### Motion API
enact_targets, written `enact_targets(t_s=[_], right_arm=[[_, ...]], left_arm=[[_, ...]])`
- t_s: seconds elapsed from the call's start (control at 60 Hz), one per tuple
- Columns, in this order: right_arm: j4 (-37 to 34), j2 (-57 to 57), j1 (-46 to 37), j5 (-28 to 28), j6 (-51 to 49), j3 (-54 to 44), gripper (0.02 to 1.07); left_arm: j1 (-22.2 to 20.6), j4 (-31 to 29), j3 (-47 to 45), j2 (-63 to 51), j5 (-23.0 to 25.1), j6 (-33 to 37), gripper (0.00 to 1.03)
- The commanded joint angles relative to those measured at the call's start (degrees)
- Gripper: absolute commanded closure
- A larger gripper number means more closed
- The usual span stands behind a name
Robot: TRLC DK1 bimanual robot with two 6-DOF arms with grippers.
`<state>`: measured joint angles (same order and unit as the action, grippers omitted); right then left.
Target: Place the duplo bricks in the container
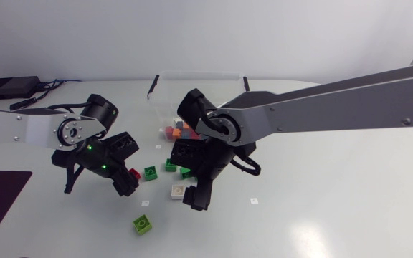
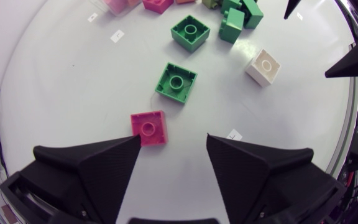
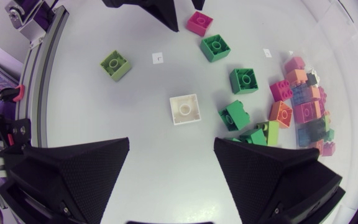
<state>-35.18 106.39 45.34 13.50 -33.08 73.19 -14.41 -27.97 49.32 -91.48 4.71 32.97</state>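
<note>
- Left pincer (image 2: 173, 138): fingers spread wide, nothing held. Low over the table (image 1: 321, 215), left of mid, partway toward the near edge.
- Pink brick (image 2: 148, 127): flat on table, hollow side up, right at one fingertip of the left pincer and not betw. the fingers. Can't tell if it touches.
- Right pincer (image 3: 172, 142): fingers wide apart too, empty. Its arm comes in from the table's right edge past mid, so the pincer sits near the left one.
- White brick (image 3: 185, 109): just ahead of the right pincer, in line w/ the gap, apart from both fingers, hollow side up.
- Green brick (image 2: 176, 82): just beyond the pink brick, flat, hollow side up.
- Second green brick (image 2: 190, 32): further on toward the container, apart from the first.
- Green cluster (image 2: 238, 18): a few green bricks tumbled together, some on their sides, betw. the white brick and the container.
- Lime brick (image 1: 143, 224): alone, closest of all to the table's near edge, well apart from the rest.
- Container (image 1: 162, 100): clear, by the table's far edge, about mid.
- Mixed bricks (image 3: 303, 106): pink, orange, blue etc., piled in the container.
</note>
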Motion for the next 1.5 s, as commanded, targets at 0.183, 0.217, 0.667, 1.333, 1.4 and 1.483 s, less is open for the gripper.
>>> enact_targets(t_s=[0.183, 0.217, 0.667, 1.333, 1.4, 1.483], right_arm=[[-0.86, 0.93, 0.98, -0.23, -0.58, -0.15, 0.09], [-0.86, 1.01, 1.15, -0.23, -0.49, -0.06, 0.09], [-0.94, 3.12, 1.5, -0.49, -0.93, 1.78, 0.09], [-6.83, 13.14, 1.42, -0.84, -6.65, 12.59, 0.09], [-7.18, 14.11, 1.5, -1.1, -7.0, 13.56, 0.09], [-8.41, 15.52, 1.94, -1.28, -7.09, 15.23, 0.12]], left_arm=[[0.62, 2.92, -0.28, -2.56, -0.05, 1.22, 0.05], [0.88, 3.27, 0.07, -3.0, -0.23, 1.83, 0.05], [3.6, 3.97, 6.58, -13.02, -0.05, 2.8, 0.45], [4.31, -5.26, 7.11, -2.21, 1.53, 2.98, 0.67], [4.66, -5.96, 6.75, -0.63, 2.06, 3.06, 0.67], [5.1, -6.49, 6.49, 0.95, 2.58, 3.06, 0.67]])
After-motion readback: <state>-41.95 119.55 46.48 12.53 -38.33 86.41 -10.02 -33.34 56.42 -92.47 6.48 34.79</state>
